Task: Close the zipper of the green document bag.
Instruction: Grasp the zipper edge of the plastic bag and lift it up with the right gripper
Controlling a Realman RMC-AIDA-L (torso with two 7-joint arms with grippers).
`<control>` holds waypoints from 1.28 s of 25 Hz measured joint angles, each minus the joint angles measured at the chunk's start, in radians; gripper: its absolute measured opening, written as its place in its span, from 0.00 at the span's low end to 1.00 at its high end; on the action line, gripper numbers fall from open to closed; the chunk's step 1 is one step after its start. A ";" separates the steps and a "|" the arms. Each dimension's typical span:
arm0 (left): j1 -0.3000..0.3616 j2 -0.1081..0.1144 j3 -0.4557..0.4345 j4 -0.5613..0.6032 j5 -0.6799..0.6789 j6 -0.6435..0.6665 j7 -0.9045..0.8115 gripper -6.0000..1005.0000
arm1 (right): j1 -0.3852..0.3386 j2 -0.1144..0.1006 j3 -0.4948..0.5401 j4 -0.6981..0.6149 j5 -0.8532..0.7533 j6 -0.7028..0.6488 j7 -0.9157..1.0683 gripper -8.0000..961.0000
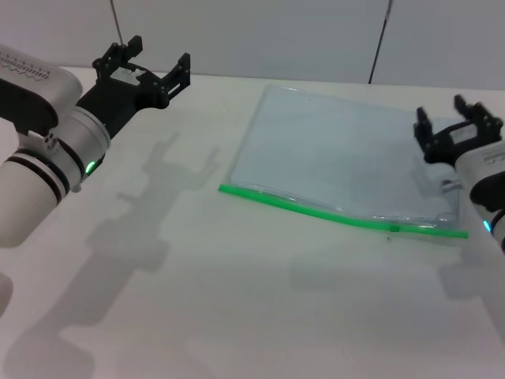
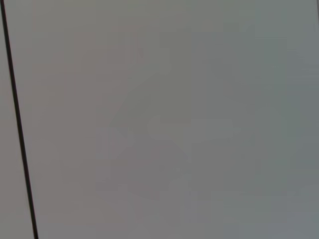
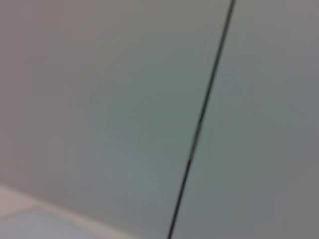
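The green document bag (image 1: pixel 335 154) lies flat on the white table, a translucent pale blue-grey pouch right of centre in the head view. Its zipper (image 1: pixel 316 209) is a bright green strip along the near long edge, with a small slider (image 1: pixel 390 227) toward the right end. My left gripper (image 1: pixel 150 67) hangs open above the table at the far left, well away from the bag. At the right edge, my right gripper (image 1: pixel 456 122) is held open above the bag's right end, holding nothing. The right wrist view shows a corner of the bag at its lower left; neither wrist view shows any fingers.
The white table (image 1: pixel 237 300) stretches wide in front of the bag. Behind it stands a pale wall with thin dark seams (image 1: pixel 379 39); the same wall with one dark seam (image 2: pixel 17 124) fills the left wrist view, and another seam (image 3: pixel 199 124) crosses the right wrist view.
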State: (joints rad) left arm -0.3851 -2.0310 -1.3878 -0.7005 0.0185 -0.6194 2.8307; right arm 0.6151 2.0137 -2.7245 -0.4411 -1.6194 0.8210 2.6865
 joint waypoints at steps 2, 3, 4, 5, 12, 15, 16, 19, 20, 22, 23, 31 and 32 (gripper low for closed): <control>-0.001 0.001 0.000 0.006 0.002 0.003 0.000 0.83 | -0.003 -0.010 0.000 -0.012 -0.029 -0.042 -0.001 0.59; -0.003 0.001 0.000 0.010 0.003 0.003 0.000 0.83 | -0.004 -0.013 -0.001 -0.016 -0.044 -0.063 -0.003 0.59; -0.007 0.001 0.000 0.017 0.004 0.003 -0.001 0.83 | -0.004 -0.019 -0.001 -0.017 -0.068 -0.088 -0.005 0.59; -0.010 0.001 0.000 0.023 0.004 0.004 -0.002 0.83 | -0.004 -0.024 -0.002 -0.017 -0.090 -0.111 -0.008 0.59; -0.022 0.001 0.004 0.060 0.009 0.006 -0.027 0.83 | -0.073 -0.071 0.008 -0.112 -0.137 -0.170 -0.158 0.59; -0.025 0.002 0.004 0.063 0.009 0.007 -0.030 0.83 | -0.130 -0.116 0.042 -0.249 -0.129 -0.170 -0.288 0.59; -0.028 0.003 0.004 0.063 0.009 0.008 -0.030 0.83 | -0.150 -0.133 0.059 -0.298 -0.129 -0.169 -0.337 0.59; -0.036 0.003 0.004 0.067 0.009 0.014 -0.033 0.83 | -0.212 -0.161 0.119 -0.427 -0.128 -0.168 -0.487 0.59; -0.040 0.003 0.004 0.072 0.009 0.014 -0.035 0.83 | -0.228 -0.161 0.136 -0.448 -0.128 -0.169 -0.524 0.59; -0.046 0.003 0.005 0.079 0.009 0.015 -0.037 0.83 | -0.255 -0.160 0.163 -0.484 -0.128 -0.170 -0.590 0.59; -0.050 0.003 0.006 0.083 0.009 0.016 -0.038 0.83 | -0.266 -0.159 0.174 -0.501 -0.128 -0.170 -0.616 0.59; -0.056 0.003 0.010 0.098 0.010 0.017 -0.051 0.83 | -0.350 -0.154 0.192 -0.621 -0.129 -0.166 -0.746 0.59; -0.056 0.003 0.010 0.099 0.010 0.017 -0.051 0.83 | -0.362 -0.151 0.192 -0.633 -0.127 -0.164 -0.776 0.59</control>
State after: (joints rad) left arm -0.4414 -2.0279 -1.3775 -0.6013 0.0284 -0.6027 2.7797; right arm 0.2533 1.8630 -2.5322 -1.0741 -1.7468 0.6568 1.9105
